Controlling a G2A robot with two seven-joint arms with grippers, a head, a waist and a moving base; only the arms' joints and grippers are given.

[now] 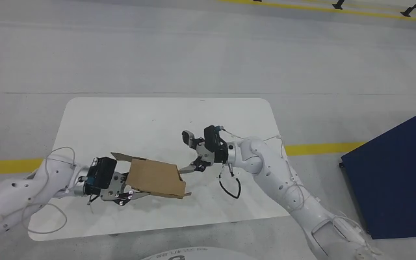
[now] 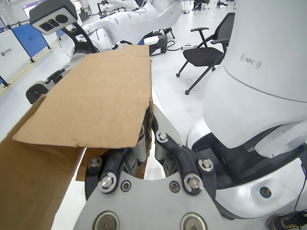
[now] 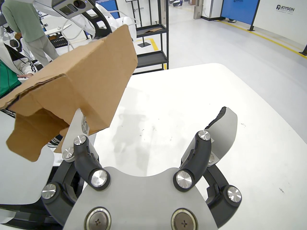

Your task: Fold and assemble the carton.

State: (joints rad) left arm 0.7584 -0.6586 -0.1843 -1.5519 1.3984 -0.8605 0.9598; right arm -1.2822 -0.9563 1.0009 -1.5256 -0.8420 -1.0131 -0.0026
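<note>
A brown carton (image 1: 156,178), partly folded with loose flaps, hangs just above the white table (image 1: 162,123) near its front edge. My left gripper (image 1: 129,192) is shut on the carton's left end; in the left wrist view the fingers (image 2: 153,125) pinch a cardboard edge of the carton (image 2: 96,96). My right gripper (image 1: 193,166) is at the carton's right end and stands open. In the right wrist view one finger (image 3: 76,125) sits tucked against the end of the carton (image 3: 84,80), while the other finger (image 3: 224,120) is out over the bare table (image 3: 191,92).
The table's far half and right side hold nothing. A blue panel (image 1: 390,182) stands on the floor to the right of the table. A yellow floor line (image 1: 325,148) runs behind it.
</note>
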